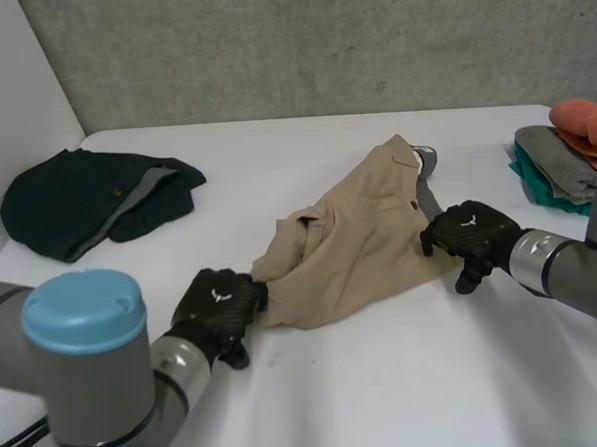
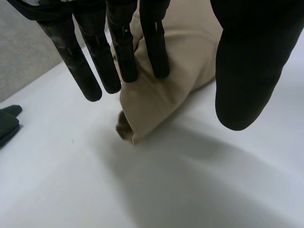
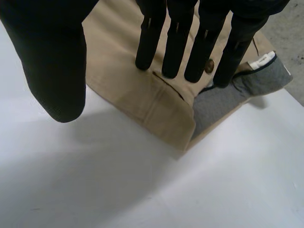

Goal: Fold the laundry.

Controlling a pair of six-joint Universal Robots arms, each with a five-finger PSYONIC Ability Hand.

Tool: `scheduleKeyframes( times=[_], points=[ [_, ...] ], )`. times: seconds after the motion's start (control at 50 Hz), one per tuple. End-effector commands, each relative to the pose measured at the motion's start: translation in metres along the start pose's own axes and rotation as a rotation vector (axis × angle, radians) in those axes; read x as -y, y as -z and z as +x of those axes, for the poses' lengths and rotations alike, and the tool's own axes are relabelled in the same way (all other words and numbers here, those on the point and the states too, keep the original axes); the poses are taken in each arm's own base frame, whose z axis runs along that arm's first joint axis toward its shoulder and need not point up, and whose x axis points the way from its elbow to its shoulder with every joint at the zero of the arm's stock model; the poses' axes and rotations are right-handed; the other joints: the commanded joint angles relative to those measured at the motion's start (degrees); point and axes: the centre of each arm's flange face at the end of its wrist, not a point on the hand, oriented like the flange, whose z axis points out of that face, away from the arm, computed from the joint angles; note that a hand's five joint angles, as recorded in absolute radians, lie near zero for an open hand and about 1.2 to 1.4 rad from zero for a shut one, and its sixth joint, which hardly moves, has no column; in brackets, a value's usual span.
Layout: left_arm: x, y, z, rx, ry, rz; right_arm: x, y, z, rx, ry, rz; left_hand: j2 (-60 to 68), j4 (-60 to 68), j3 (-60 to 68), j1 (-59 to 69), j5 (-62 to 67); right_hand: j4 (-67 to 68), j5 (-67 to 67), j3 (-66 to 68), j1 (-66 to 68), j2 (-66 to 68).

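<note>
A beige pair of trousers [image 1: 359, 235] lies crumpled in the middle of the white table [image 1: 387, 379], its grey-lined waistband [image 3: 228, 97] turned out at the far right end. My left hand [image 1: 218, 306] is at the cloth's near left end. There its straight fingers [image 2: 121, 45] hang over a bunched beige end [image 2: 147, 102], with the thumb [image 2: 249, 61] held apart and nothing pinched. My right hand [image 1: 469, 235] is at the right edge by the waistband. Its straight fingertips [image 3: 175, 42] rest on the beige cloth [image 3: 142, 90] near a button, thumb [image 3: 54, 61] off to the side.
A dark navy garment [image 1: 87, 200] lies heaped at the back left near the wall. A stack of folded clothes [image 1: 561, 165] with an orange piece [image 1: 583, 118] on top sits at the right edge. Bare table stretches along the front.
</note>
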Motion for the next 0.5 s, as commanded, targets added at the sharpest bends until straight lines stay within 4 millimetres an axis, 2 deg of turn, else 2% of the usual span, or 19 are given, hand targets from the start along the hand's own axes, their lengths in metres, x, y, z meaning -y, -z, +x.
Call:
scheduleKeyframes(
  times=[0.02, 0.12, 0.2, 0.3, 0.4, 0.42, 0.44, 0.48, 0.5],
  points=[
    [0.007, -0.033, -0.006, 0.032, 0.002, 0.052, -0.007, -0.02, 0.009, -0.035, 0.014, 0.013, 1.63, 2.29, 1.56, 0.96, 2.48, -3.96, -3.11, -3.92, -4.97, -3.99],
    [0.011, -0.051, -0.007, 0.042, -0.038, 0.074, -0.004, -0.028, 0.018, -0.105, 0.045, 0.044, 1.29, 1.95, 1.22, 0.63, 2.14, -2.12, -1.27, -2.09, -3.13, -2.16],
    [0.008, -0.068, -0.007, 0.049, -0.096, 0.068, -0.005, -0.037, 0.016, -0.109, 0.061, 0.059, 2.3, 2.96, 2.23, 1.63, 3.14, 0.9, 1.75, 0.94, -0.11, 0.87],
    [0.008, -0.078, -0.009, 0.06, -0.15, 0.074, -0.003, -0.042, 0.015, -0.108, 0.071, 0.07, 5.32, 5.98, 5.24, 4.65, 6.16, 10.15, 11.0, 10.19, 9.14, 10.12],
    [0.008, -0.087, -0.012, 0.069, -0.157, 0.081, -0.006, -0.047, 0.013, -0.101, 0.072, 0.07, 20.6, 21.26, 20.53, 19.93, 21.45, 18.22, 19.06, 18.25, 17.21, 18.18],
    [0.009, -0.089, -0.014, 0.072, -0.156, 0.084, -0.007, -0.049, 0.01, -0.096, 0.075, 0.07, 29.96, 30.62, 29.89, 29.3, 30.81, 21.9, 22.75, 21.94, 20.89, 21.87],
    [0.01, -0.089, -0.014, 0.074, -0.155, 0.085, -0.007, -0.05, 0.008, -0.092, 0.078, 0.072, 33.89, 34.55, 33.81, 33.22, 34.73, 24.1, 24.95, 24.14, 23.1, 24.07],
    [0.012, -0.089, -0.015, 0.076, -0.155, 0.091, -0.007, -0.051, 0.005, -0.085, 0.082, 0.072, 42.96, 43.62, 42.89, 42.29, 43.8, 32.49, 33.34, 32.53, 31.48, 32.46],
    [0.015, -0.087, -0.015, 0.076, -0.156, 0.099, -0.002, -0.05, 0.004, -0.084, 0.086, 0.082, 48.15, 48.81, 48.08, 47.48, 49.0, 47.8, 48.65, 47.83, 46.79, 47.76]
  ],
)
